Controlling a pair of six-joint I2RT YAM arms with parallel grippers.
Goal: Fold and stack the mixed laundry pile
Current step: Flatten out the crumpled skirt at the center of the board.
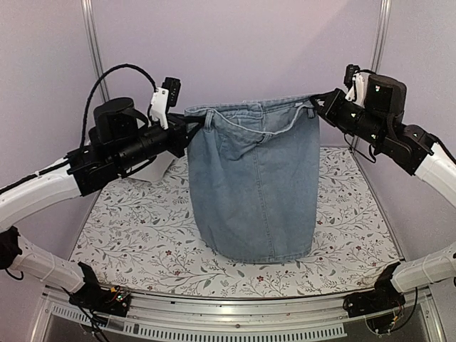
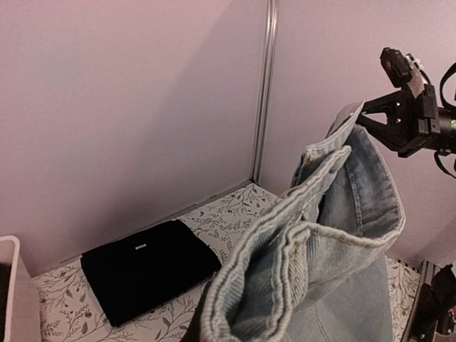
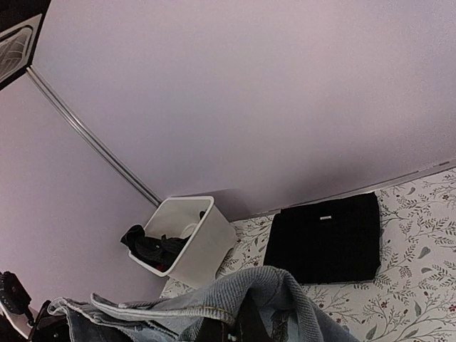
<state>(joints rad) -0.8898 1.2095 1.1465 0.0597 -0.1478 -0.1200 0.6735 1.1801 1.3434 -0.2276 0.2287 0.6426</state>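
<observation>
A light blue denim skirt hangs in the air between my two arms, its lower edge touching the floral table cloth (image 1: 128, 228). My left gripper (image 1: 191, 128) is shut on the waistband's left end, and the waistband (image 2: 285, 271) fills the left wrist view. My right gripper (image 1: 317, 105) is shut on the waistband's right end; the denim (image 3: 235, 299) also shows in the right wrist view. A folded black cloth piece (image 2: 146, 267) lies flat at the back of the table, also seen in the right wrist view (image 3: 324, 239). Dark clothes (image 3: 153, 248) sit in the bin.
A white plastic bin (image 3: 196, 246) stands at the back left corner by the wall, its edge showing in the left wrist view (image 2: 14, 292). Plain walls and metal corner posts (image 1: 89, 43) enclose the table.
</observation>
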